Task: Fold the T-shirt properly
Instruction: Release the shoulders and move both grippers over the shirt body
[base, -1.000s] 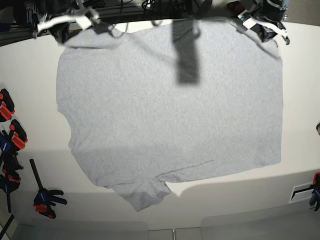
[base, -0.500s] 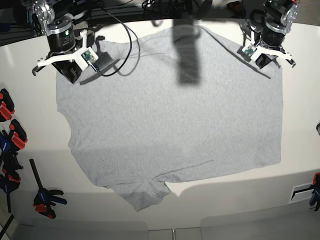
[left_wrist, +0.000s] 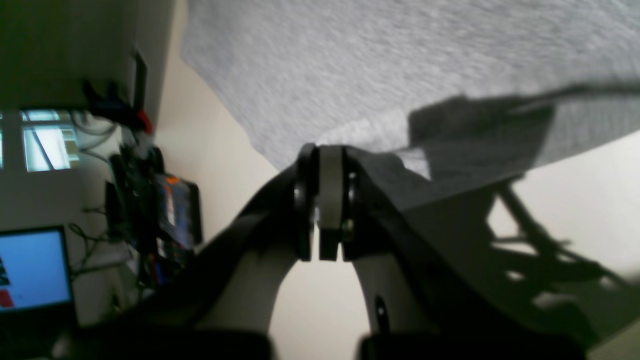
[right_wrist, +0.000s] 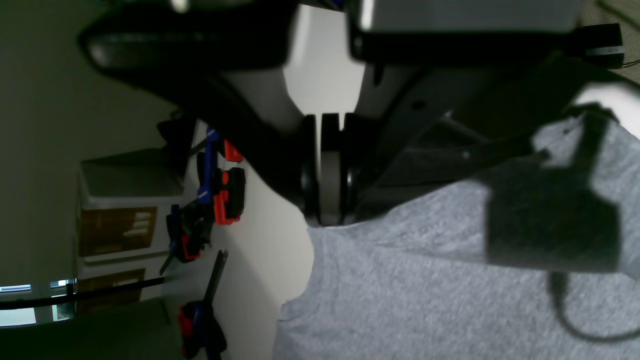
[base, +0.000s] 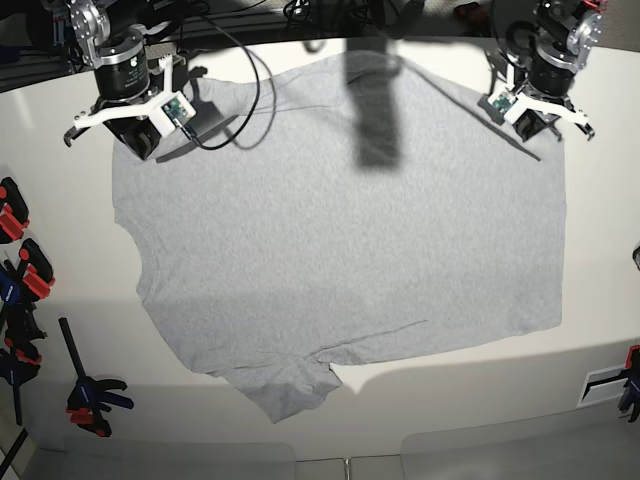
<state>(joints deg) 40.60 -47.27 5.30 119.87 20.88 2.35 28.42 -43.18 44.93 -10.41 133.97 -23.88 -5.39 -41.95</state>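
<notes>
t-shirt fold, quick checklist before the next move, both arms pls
1. T-shirt spread flat on the table: not fully, the edge between the grippers is lifted, and one sleeve is bunched at the bottom edge.
2. Left gripper at its shirt corner, shut: ok.
3. Right gripper at the opposite corner, shut: ok.
4. Fabric really pinched between the jaws: ok; both wrist views show the jaws closed at the fabric's edge.
5. Cable hanging above the shirt near the right gripper: ok.
6. Clamps clear of the shirt: ok.
</notes>
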